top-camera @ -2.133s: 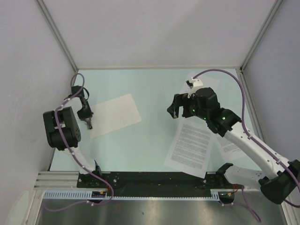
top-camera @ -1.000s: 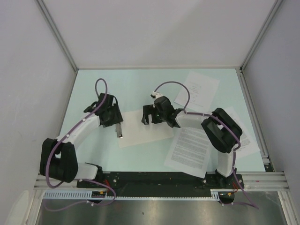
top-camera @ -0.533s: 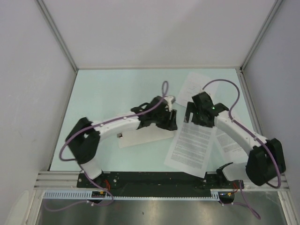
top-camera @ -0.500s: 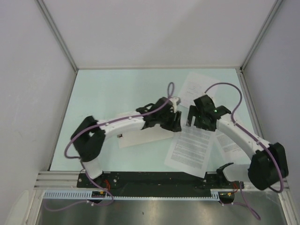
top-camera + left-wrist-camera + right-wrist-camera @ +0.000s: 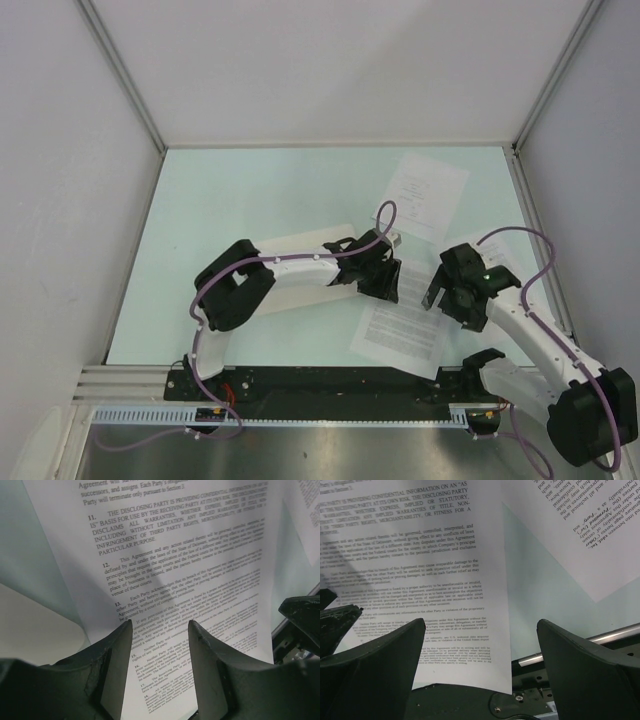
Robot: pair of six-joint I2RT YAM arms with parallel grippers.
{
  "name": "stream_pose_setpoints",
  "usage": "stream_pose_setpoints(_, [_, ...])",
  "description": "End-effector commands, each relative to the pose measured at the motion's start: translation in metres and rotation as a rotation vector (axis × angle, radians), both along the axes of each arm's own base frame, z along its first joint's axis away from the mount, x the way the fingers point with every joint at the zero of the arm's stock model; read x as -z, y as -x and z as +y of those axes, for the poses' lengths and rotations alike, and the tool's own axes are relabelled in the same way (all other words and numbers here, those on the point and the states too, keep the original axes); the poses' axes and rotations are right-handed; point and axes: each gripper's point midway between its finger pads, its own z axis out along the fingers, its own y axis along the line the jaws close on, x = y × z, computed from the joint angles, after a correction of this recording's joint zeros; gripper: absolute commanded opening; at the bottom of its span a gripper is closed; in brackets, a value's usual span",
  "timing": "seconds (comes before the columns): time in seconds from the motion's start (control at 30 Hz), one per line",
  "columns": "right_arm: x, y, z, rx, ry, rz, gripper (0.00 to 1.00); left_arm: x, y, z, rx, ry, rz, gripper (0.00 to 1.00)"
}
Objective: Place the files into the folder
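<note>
Three files lay loose on the table (image 5: 250, 190), none of them yet in the folder (image 5: 35, 635). Only a rounded corner of the folder showed in the left wrist view, and from above it was mostly covered by the left arm (image 5: 290, 268). The dense sheet (image 5: 400, 330) lay just right of the folder, near the front edge. The title page (image 5: 425, 190) sat farther back. A third sheet (image 5: 580, 515) lay beside the dense one, largely hidden from above by the right arm.

The left gripper (image 5: 160, 625) hung low over the dense sheet, its jaws partway apart with nothing between them but the print below. The right gripper (image 5: 481, 625) stood spread fully wide over the same sheet's near right part, also holding nothing.

Several things could have gone wrong from there. A flat sheet offers fingers no edge to pinch, so jaws closing on it would likely have skated over the paper, or buckled and creased it. Both grippers hung close together over one sheet, so a careless move by either risked a knock between them. The sheet's near corner reached over the black base rail (image 5: 522, 680) at the table's front, and a push that way might have slid it off. With the left arm lying across the folder, a sheet dragged toward it could have jammed against the arm or shoved the folder aside. The clip was hidden.
</note>
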Motion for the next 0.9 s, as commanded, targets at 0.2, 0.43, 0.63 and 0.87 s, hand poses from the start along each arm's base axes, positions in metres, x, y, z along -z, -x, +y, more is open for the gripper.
stream_pose_setpoints(0.2, [0.014, -0.022, 0.011, 0.09, -0.09, -0.078, 1.0, 0.037, -0.001, 0.029, -0.111, -0.123, 0.072, 0.53])
stream_pose_setpoints(0.43, [0.041, -0.017, 0.021, 0.06, -0.157, -0.08, 1.0, 0.047, -0.003, 0.039, -0.133, -0.143, 0.094, 0.53])
stream_pose_setpoints(0.63, [0.049, -0.018, 0.033, 0.01, -0.222, -0.103, 1.0, 0.047, -0.004, 0.037, -0.13, -0.128, 0.102, 0.53])
stream_pose_setpoints(0.87, [0.032, -0.023, 0.057, -0.125, -0.345, -0.172, 1.0, 0.047, -0.002, 0.036, -0.127, -0.123, 0.111, 0.52])
